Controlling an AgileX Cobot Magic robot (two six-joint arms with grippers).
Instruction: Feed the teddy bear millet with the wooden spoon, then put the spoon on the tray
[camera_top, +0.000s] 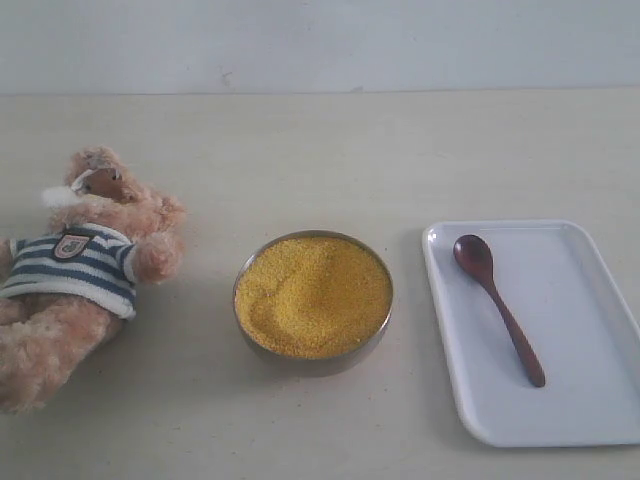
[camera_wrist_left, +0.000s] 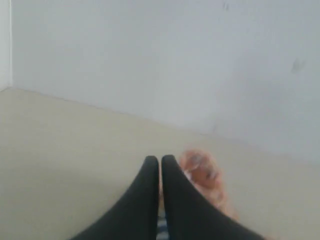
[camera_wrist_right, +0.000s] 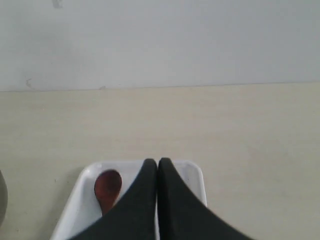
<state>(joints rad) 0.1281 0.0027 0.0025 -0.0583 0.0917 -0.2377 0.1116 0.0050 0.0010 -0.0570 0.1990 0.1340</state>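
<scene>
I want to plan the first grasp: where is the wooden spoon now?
In the exterior view the wooden spoon lies inside the tray on the right side, in the tray's left half, with the millet to the left of the tray.

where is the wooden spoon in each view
Exterior view: wooden spoon lies diagonally on the tray, right of the millet.
Left wrist view: not in it; only the teddy bear shows past the left end effector.
Right wrist view: its bowl end peeks out beside the right end effector, handle hidden.
Shared landmark: the tray, in the exterior and right wrist views.
</scene>
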